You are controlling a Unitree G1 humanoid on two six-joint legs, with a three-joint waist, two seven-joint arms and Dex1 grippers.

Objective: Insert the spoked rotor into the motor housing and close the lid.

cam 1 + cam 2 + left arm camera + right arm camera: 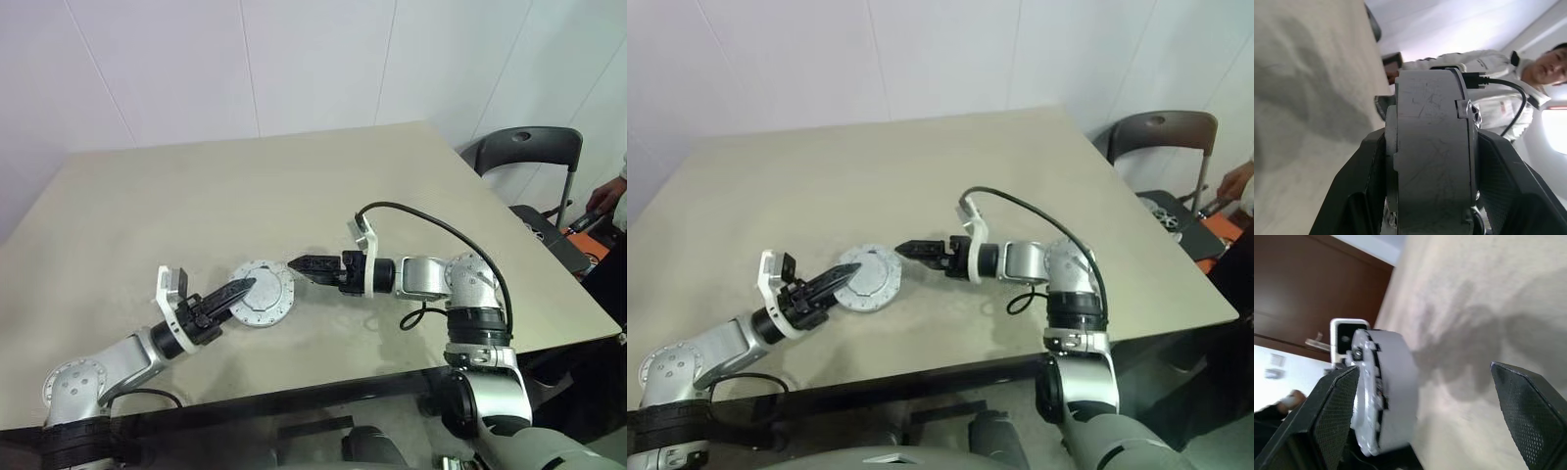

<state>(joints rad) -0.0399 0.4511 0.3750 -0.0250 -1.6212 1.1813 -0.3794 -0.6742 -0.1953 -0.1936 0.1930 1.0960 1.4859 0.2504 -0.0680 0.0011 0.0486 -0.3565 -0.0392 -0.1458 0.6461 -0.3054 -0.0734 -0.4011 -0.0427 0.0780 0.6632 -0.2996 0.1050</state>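
left gripper (235,294): you're pinching the motor housing (263,292) by its rim, steadying it.
right gripper (300,264): fingers spreading wide beside the housing, gripping nothing.
lid (1469,142): seemingly sitting on top.

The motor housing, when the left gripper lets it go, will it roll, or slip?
The motor housing looks like rigid metal, so probably stiff and heavy for its size. The left gripper clamps its smooth rim, which might slip. It is round, so on edge it could roll; flat on the table, likely not.

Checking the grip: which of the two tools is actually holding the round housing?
The left tool: its fingers clamp the housing between them. The right tool stands open beside it, gripping nothing.
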